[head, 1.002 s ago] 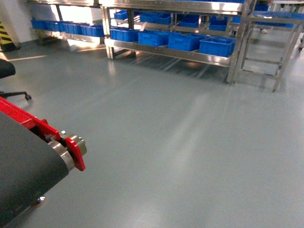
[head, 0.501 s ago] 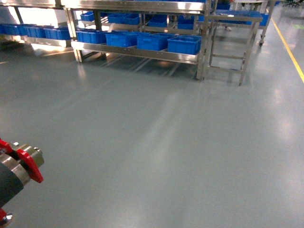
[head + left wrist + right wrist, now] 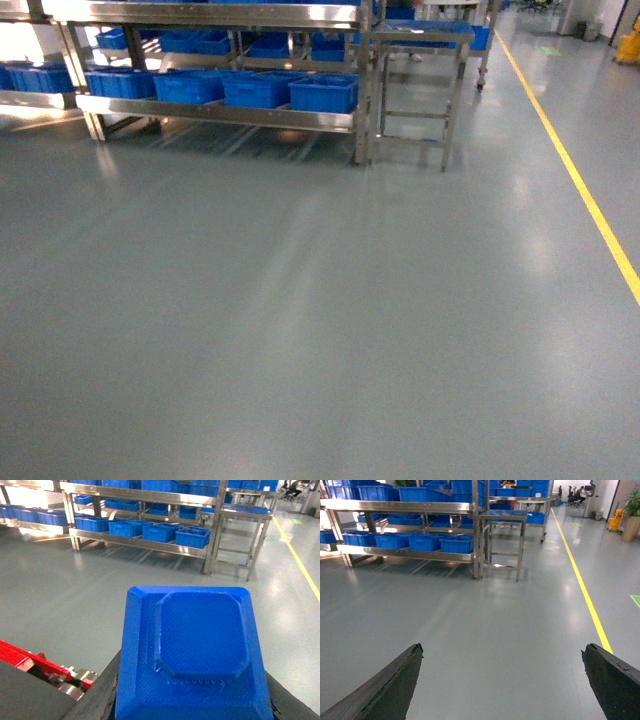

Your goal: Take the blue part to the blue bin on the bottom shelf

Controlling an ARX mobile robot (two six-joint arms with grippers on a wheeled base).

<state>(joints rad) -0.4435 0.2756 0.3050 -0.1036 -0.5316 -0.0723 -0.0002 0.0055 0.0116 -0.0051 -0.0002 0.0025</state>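
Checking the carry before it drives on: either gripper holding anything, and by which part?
Left gripper holds the blue part by its lower sides, broad face toward the camera; exact contact is hidden. Right gripper is open and empty.

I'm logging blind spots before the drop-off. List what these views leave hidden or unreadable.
- Left gripper fingers: left wrist view, mostly covered by the blue part; the grip cannot be confirmed.
- Right gripper: right wrist view, fingers cut by the bottom edge.
- Blue bins on the bottom shelf: head view, too distant to see inside.
- Both arms: outside the head view.
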